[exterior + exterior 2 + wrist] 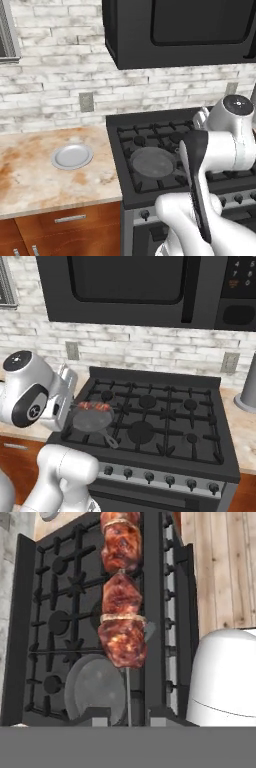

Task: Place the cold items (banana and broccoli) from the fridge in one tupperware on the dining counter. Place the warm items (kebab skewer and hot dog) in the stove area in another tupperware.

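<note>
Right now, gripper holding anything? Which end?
Yes: the kebab skewer, gripped by the bare stick end below the meat, between the fingertips, lifted over the pan on the stove.

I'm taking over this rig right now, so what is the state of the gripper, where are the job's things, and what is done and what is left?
Gripper: shut on the kebab skewer, held above the stove area.
A grey pan sits on the front left burner; the skewer hangs just over it in the right base view.
A round grey plate lies on the counter left of the range.
Done: skewer picked up.
Left: put the skewer in its tupperware, then the hot dog, banana and broccoli; those and the tupperwares are not in view.
</note>
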Controlling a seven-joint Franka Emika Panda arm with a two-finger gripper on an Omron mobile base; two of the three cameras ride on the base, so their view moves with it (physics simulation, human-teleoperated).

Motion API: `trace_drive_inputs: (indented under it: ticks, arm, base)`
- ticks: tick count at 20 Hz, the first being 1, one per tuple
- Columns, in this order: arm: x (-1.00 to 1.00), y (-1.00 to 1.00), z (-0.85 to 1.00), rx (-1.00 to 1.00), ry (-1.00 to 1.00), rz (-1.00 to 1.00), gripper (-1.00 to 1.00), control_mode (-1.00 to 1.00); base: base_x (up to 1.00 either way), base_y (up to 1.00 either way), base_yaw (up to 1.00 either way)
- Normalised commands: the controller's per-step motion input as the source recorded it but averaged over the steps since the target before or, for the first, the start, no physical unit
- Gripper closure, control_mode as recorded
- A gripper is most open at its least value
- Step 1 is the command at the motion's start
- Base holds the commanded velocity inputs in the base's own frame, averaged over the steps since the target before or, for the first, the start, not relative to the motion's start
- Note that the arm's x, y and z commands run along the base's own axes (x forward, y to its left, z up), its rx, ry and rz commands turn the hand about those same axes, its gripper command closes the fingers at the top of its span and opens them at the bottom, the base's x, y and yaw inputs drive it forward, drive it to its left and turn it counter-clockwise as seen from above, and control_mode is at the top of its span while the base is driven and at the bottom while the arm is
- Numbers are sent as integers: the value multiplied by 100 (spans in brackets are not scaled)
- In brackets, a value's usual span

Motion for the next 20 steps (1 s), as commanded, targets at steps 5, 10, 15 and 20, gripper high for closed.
trace_drive_inputs:
  ticks: [5, 10, 15, 20]
  arm:
    - [-45, -4, 24, 0, -24, -18, 100, 100]
    - [0, 0, 0, 0, 0, 0, 100, 100]
    - [0, 0, 0, 0, 0, 0, 100, 100]
    - [0, 0, 0, 0, 0, 0, 100, 100]
  base:
    - [-10, -4, -8]
    - [-34, -21, -65]
    - [-18, -1, -100]
    - [-3, -2, -100]
